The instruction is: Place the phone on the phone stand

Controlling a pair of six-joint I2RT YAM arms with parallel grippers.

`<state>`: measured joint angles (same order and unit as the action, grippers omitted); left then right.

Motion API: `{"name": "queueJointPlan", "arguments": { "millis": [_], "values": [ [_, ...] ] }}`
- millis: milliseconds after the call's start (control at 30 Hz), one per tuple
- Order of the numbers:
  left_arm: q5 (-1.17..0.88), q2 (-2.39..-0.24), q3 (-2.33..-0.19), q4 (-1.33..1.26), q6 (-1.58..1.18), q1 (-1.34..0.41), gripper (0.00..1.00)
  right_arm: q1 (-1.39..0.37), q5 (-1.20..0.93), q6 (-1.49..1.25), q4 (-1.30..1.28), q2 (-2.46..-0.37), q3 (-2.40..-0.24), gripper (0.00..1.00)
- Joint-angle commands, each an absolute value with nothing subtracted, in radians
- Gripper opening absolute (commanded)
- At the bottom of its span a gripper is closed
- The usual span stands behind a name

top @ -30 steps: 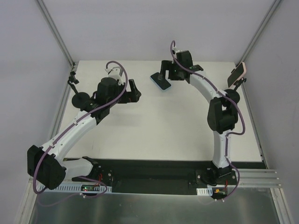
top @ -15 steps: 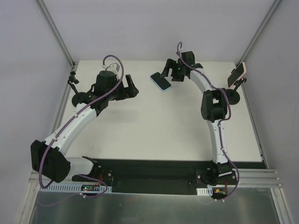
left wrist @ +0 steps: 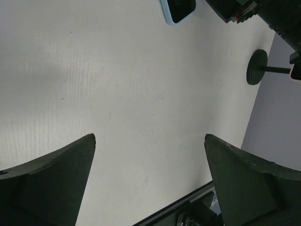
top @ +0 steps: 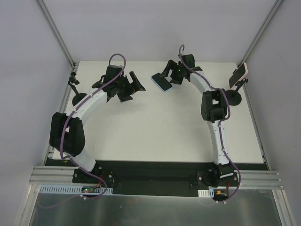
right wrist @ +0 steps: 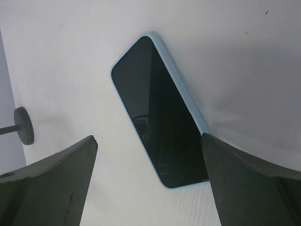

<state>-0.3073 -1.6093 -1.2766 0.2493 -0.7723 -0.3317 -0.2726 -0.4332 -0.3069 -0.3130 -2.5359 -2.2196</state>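
A phone in a light blue case (top: 160, 83) lies flat, screen up, at the back middle of the table. It also shows in the right wrist view (right wrist: 157, 120) and the left wrist view (left wrist: 179, 9). My right gripper (top: 170, 76) is open just right of and above the phone, whose near end lies between the open jaws (right wrist: 148, 137). An empty black phone stand (top: 79, 96) is at the back left and shows in the right wrist view (right wrist: 23, 125). My left gripper (top: 133, 86) is open and empty over bare table (left wrist: 149, 136).
A second black stand (top: 233, 97) at the back right holds a pink phone (top: 240, 74); its base shows in the left wrist view (left wrist: 257, 67). Grey walls and metal frame posts enclose the white table (top: 160, 127). A black strip runs along the near edge.
The left arm has folded back toward the left stand, its gripper shifting lower and slightly right. The right arm has straightened and its gripper has settled closer over the blue phone.
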Motion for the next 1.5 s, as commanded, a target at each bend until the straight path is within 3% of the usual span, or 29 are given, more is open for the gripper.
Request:
{"name": "queueJointPlan", "arguments": {
  "millis": [0,300,567,1033,1233,1467],
  "values": [
    [-0.373,-1.611,-1.261,0.238,-0.862,-0.321,0.97,-0.296,-0.46,-0.342,-0.298,-2.53,-2.189,0.94],
    [-0.227,-1.563,-1.195,0.238,-0.828,-0.311,0.98,-0.368,-0.512,-0.373,-0.189,-2.422,-1.99,0.91],
    [-0.161,-1.609,-1.222,0.238,-0.845,-0.273,0.95,-0.377,-0.551,-0.414,0.061,-2.188,-1.625,0.91],
    [-0.4,-1.571,-1.121,0.128,-0.784,-0.278,0.9,-0.215,-0.56,-0.454,0.058,-2.324,-1.834,0.91],
    [-0.396,-1.482,-1.028,0.072,-0.761,-0.288,0.92,-0.221,-0.535,-0.48,-0.09,-2.537,-2.127,0.91],
    [-0.364,-1.43,-1.014,0.068,-0.723,-0.288,0.99,-0.282,-0.526,-0.462,-0.103,-2.548,-2.125,0.9]
  ]
}}
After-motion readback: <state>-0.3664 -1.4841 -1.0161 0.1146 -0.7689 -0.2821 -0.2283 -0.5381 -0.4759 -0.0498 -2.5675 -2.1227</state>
